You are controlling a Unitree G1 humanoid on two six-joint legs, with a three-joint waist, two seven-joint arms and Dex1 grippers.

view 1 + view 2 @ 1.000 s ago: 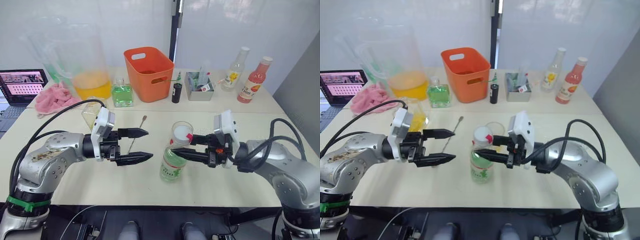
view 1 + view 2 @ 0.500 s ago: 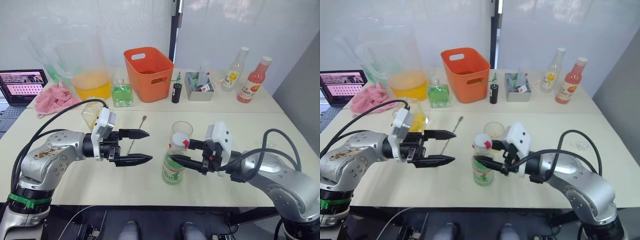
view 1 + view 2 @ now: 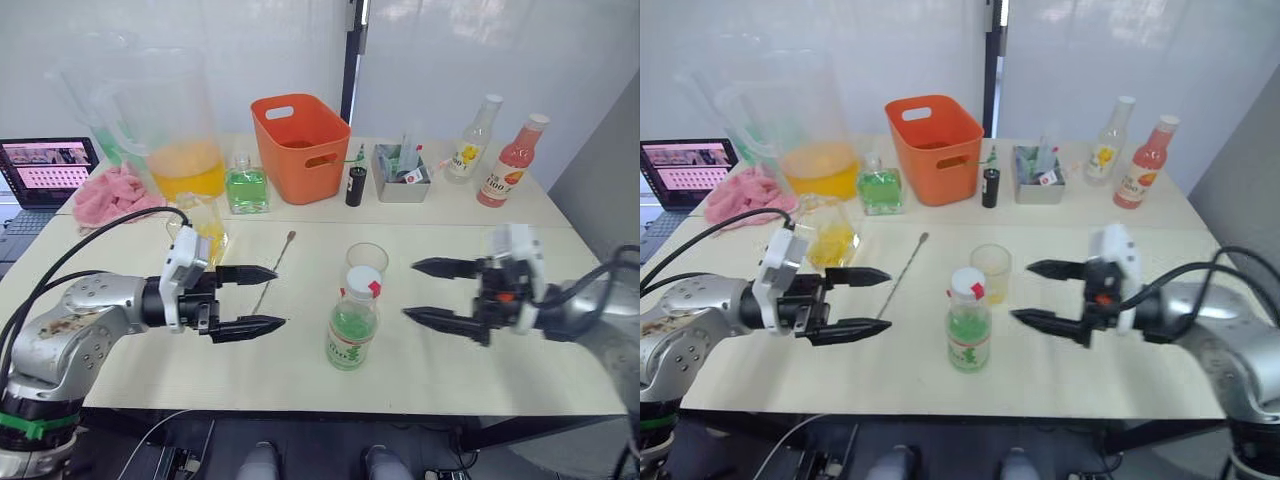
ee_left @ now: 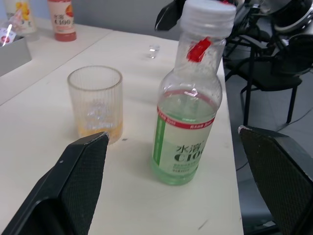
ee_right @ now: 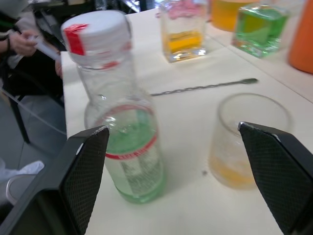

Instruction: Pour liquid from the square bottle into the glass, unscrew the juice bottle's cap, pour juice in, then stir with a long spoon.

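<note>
clear plastic juice bottle with green-and-white label [image 3: 352, 322] stands free mid-table near the front edge, white cap [image 3: 363, 282] on | ribbed clear glass [image 3: 366, 262] just behind it | left gripper [image 3: 258, 300] and right gripper [image 3: 432, 292] both gaping, empty | sloppy grab could tip it into the glass

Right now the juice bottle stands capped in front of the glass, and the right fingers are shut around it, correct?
Not quite. The right gripper is open and off to the side of the juice bottle; the left eye view shows it. Its cap is on, in front of the glass.
</note>
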